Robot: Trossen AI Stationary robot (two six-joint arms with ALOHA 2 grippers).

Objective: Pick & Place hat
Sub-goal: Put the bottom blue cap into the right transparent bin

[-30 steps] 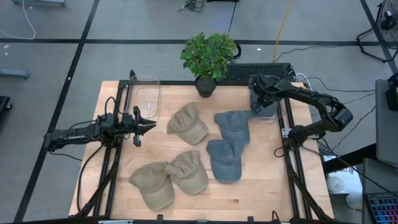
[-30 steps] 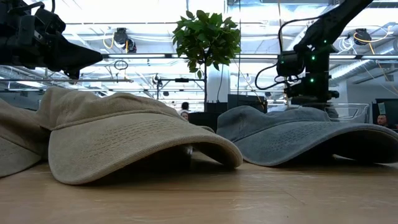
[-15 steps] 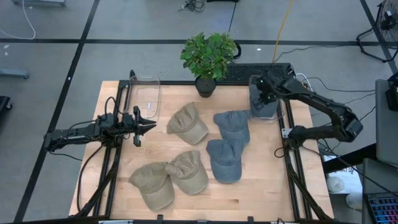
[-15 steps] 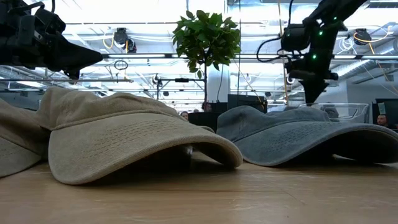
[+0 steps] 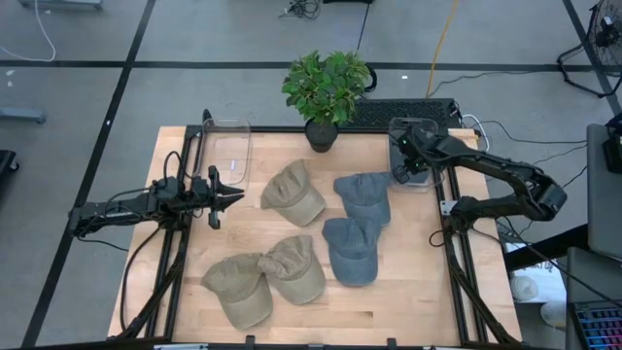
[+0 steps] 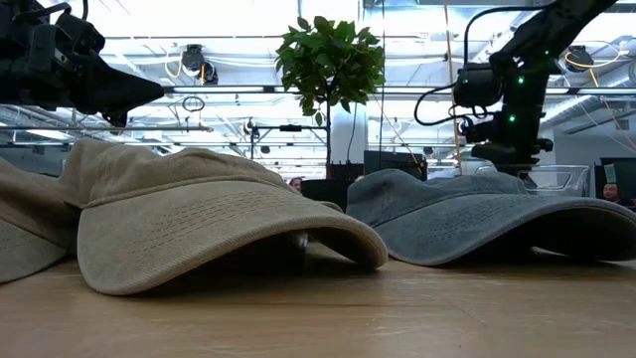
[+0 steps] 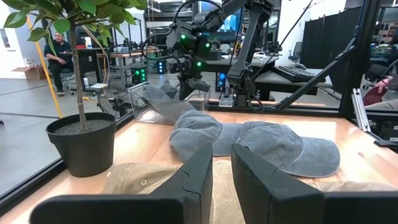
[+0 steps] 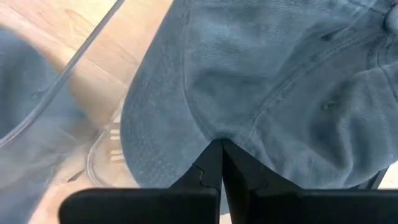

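Blue-grey hat [image 8: 273, 81] pinched by right tool [image 8: 221, 163] — brim toward bin wall [image 8: 93, 46]

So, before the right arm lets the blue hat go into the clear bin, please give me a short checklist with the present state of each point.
1. Right gripper shut on the blue hat: ok.
2. Hat over the right clear bin: ok.
3. Hat fully inside the bin walls: cannot tell.
4. Left gripper waits at the table's left, away from the bin: ok.
5. Two blue hats left on the table: ok.
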